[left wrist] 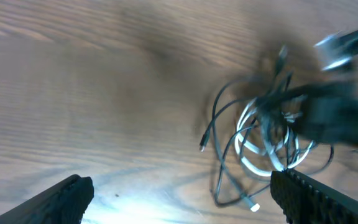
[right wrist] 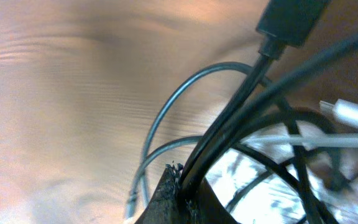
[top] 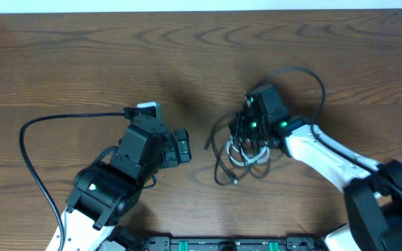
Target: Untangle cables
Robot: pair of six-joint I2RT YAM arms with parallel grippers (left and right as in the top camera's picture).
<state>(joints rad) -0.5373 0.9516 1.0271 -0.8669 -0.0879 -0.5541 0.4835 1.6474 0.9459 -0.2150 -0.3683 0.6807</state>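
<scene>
Table (top: 82, 63) looks like brown wood grain, smooth with a bit of sheen. The cables (top: 237, 143) have smooth plastic jackets, and the white one (left wrist: 252, 167) is glossier.

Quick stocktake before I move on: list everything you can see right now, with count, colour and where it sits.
table: one, brown wood, under everything
black cables: several, exact count hidden in the tangle, right of centre
white cable: one, coiled inside the same tangle
arm cords: two, thick black, one looping off each arm
left fingers: black, open, empty, left of the tangle
right fingers: black, shut on black cables in the tangle
</scene>
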